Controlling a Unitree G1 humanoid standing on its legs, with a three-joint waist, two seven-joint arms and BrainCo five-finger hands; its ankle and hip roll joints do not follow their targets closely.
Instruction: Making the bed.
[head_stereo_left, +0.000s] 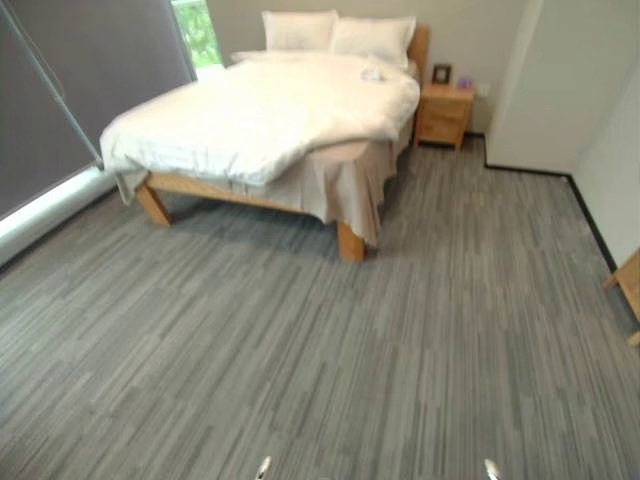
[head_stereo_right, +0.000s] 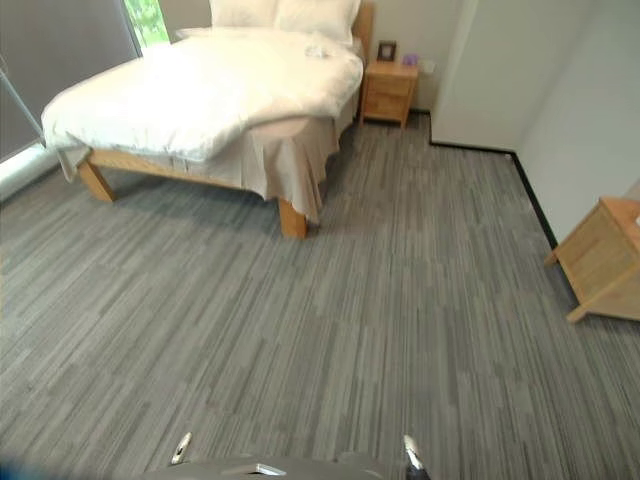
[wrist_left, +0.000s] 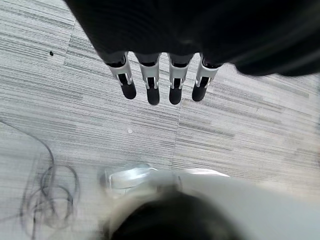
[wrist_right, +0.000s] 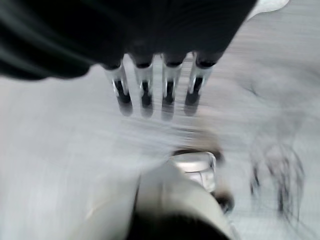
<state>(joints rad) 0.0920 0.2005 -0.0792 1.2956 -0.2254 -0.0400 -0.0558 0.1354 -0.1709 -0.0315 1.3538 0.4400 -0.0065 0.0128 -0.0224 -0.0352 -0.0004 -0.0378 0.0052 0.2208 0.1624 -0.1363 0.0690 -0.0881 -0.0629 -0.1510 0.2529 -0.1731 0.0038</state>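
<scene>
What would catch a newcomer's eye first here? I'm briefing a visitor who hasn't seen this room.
The wooden bed at the far left, under a rumpled white duvet with two pillows at its head. Beside the headboard stands a wooden nightstand, and grey striped carpet lies between robot and bed. The left hand and right hand hang open over the carpet, holding nothing.

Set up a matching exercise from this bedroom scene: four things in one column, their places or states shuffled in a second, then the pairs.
1. duvet
2. pillows
3. nightstand
4. left hand

A. beside the bed's head end, by the wall
B. fingers straight, over the grey floor
C. at the headboard
D. spread over the bed, bunched short of the foot corner

Pairs: 1-D, 2-C, 3-A, 4-B
</scene>
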